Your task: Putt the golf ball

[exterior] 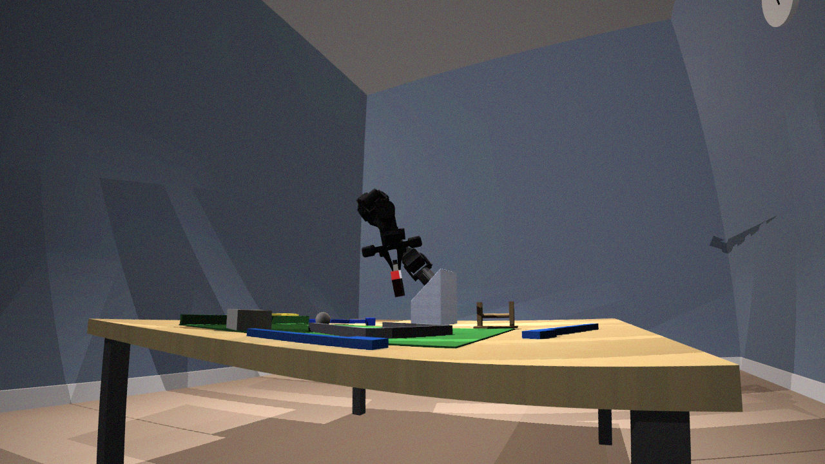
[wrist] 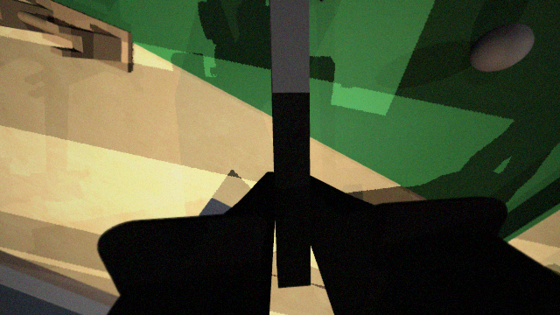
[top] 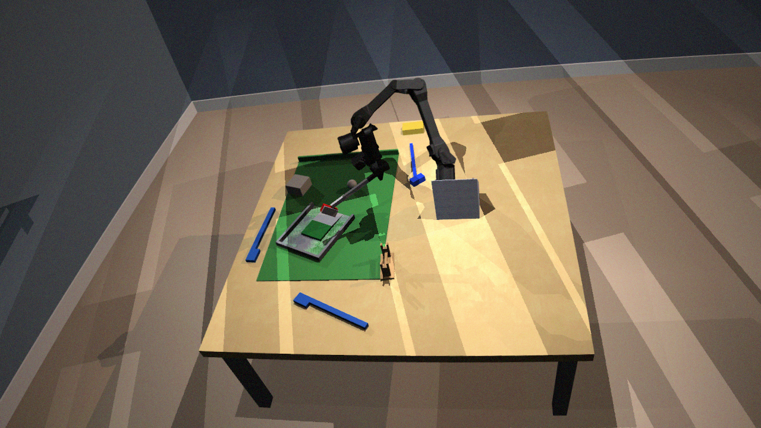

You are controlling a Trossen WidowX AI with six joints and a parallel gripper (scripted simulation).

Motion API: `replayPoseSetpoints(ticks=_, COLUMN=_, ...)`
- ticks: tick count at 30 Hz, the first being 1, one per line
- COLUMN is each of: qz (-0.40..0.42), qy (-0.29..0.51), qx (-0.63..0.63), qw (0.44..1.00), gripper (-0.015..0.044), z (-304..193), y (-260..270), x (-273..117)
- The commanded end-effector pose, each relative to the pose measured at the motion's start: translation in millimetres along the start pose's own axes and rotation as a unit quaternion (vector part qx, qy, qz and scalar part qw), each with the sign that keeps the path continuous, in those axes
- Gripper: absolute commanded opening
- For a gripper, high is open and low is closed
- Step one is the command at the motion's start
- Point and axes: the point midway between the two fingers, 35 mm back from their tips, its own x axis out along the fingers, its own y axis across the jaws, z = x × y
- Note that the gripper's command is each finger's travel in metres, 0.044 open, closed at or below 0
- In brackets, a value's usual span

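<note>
Red marks the head of the putter [top: 348,194] [exterior: 396,276] [wrist: 290,48], whose shaft the gripper [top: 380,171] [exterior: 395,266] [wrist: 283,178] pinches between its fingers, holding the club aloft and slanted. The golf ball [top: 351,183] [exterior: 322,318] [wrist: 502,47] sits on the green mat [top: 340,268] [exterior: 456,340] [wrist: 367,153], toward the far left corner of the desk [top: 478,319] [exterior: 403,369] as seen from above. The ramp with its raised green [top: 318,229] lies nearer the desk's left edge, the ball outside it. Beyond the ramp's left side, a blue putter [top: 260,234] [exterior: 317,338] lies along that edge; another blue putter [top: 330,311] [exterior: 559,330] rests toward the near edge. The wooden rack [top: 387,276] [exterior: 495,327] [wrist: 129,52] stands at the mat's near right corner.
</note>
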Motion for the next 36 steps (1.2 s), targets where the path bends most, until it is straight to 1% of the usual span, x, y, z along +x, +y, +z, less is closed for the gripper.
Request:
replayPoseSetpoints(ticks=1, qz=-0.004, qy=0.001, qx=0.087, qw=0.996, gripper=0.0000, z=-13, y=-20, x=-13)
replayPoseSetpoints(ticks=9, qz=-0.013, qy=0.019, qx=0.254, qw=0.967, gripper=0.0000, z=-48, y=-55, x=-29)
replayPoseSetpoints(ticks=17, qz=-0.026, qy=0.036, qx=0.409, qw=0.912, gripper=0.0000, z=-89, y=-84, x=-44)
replayPoseSetpoints(ticks=25, qz=-0.027, qy=0.038, qx=0.422, qw=0.905, gripper=0.0000, z=-92, y=-86, x=-43)
replayPoseSetpoints(ticks=33, qz=-0.028, qy=0.051, qx=0.440, qw=0.896, gripper=0.0000, z=-91, y=-94, x=-11)
replayPoseSetpoints(ticks=36, qz=-0.029, qy=0.053, qx=0.442, qw=0.895, gripper=0.0000, z=-91, y=-95, x=-6)
